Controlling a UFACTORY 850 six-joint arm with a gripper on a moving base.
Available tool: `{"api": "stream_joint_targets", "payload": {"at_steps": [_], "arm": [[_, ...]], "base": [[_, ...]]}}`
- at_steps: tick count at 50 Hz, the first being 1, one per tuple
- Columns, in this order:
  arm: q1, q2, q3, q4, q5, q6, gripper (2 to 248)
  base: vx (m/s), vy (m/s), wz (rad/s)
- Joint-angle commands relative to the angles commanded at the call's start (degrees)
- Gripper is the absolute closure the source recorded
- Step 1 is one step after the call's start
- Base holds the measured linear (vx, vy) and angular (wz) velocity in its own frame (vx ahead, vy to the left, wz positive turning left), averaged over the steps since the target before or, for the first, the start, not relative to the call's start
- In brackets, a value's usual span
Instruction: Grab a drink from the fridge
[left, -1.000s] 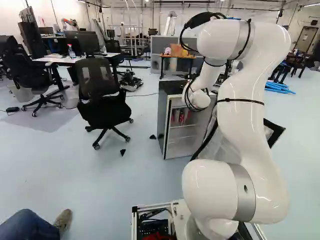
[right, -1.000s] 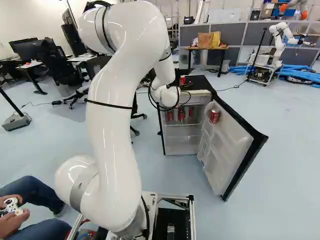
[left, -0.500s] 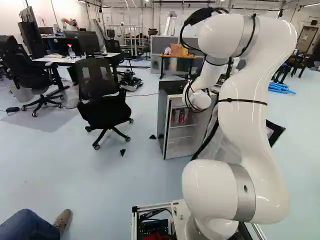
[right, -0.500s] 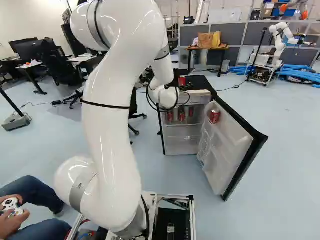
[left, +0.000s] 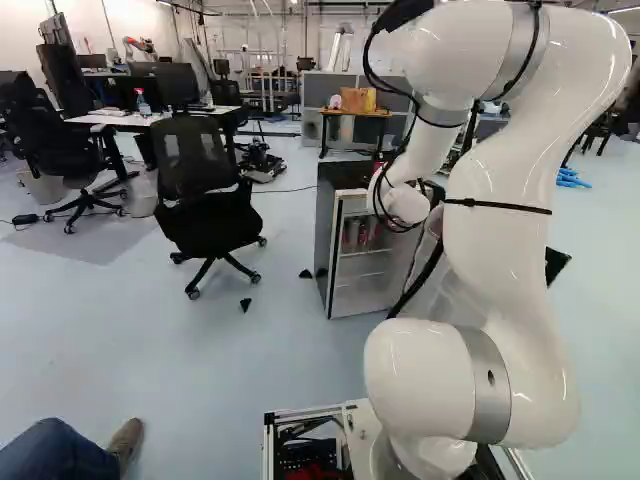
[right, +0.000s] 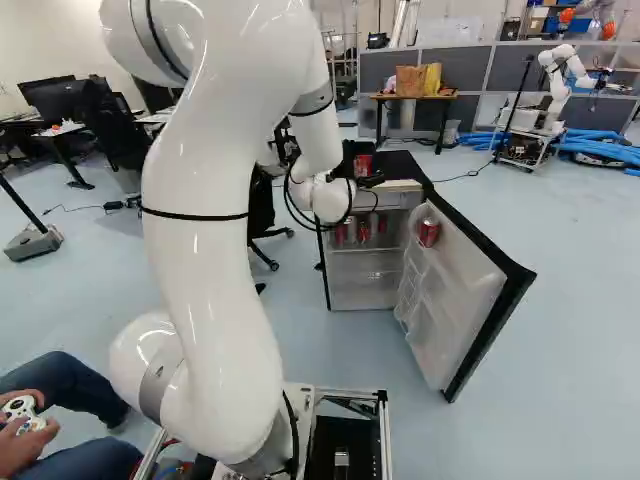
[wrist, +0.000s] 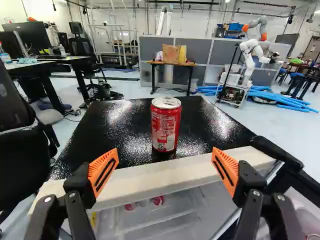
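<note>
I've got my tool (right: 371, 181) up at the front edge of the fridge (wrist: 120, 127), its two orange pads (wrist: 103, 170) wide apart with nothing clamped between them. And there's the red can (wrist: 166, 125), upright on the black top, straight ahead of the gap and touching neither pad! Below, the door (right: 455, 290) hangs open in the right base view, one more red can (right: 429, 232) in its rack, more cans (right: 363, 231) inside on the upper shelf.

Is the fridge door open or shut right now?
Open: in the right base view the door stands swung out from the fridge, a red can on its inner side.
</note>
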Motion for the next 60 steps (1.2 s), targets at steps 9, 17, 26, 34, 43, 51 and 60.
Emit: {"api": "stream_joint_targets", "payload": {"at_steps": [9, 17, 26, 34, 43, 51, 60], "arm": [[-0.99, 2.61, 2.40, 0.00, 0.00, 0.00, 3], [-2.16, 4.75, 3.93, 0.00, -0.05, 0.00, 3], [-3.68, 6.83, 5.15, 0.04, -1.38, 0.00, 3], [-5.12, 8.40, 5.88, 0.38, -4.09, 0.00, 3], [-6.78, 9.82, 6.23, 0.96, -8.51, 0.00, 3], [-8.23, 10.82, 6.24, 1.50, -13.13, 0.00, 3], [-9.83, 11.70, 5.95, 2.12, -18.48, 0.00, 3]], "base": [[0.000, 0.000, 0.000], [0.000, 0.000, 0.000], [0.000, 0.000, 0.000], [0.000, 0.000, 0.000], [0.000, 0.000, 0.000], [0.000, 0.000, 0.000], [0.000, 0.000, 0.000]]}}
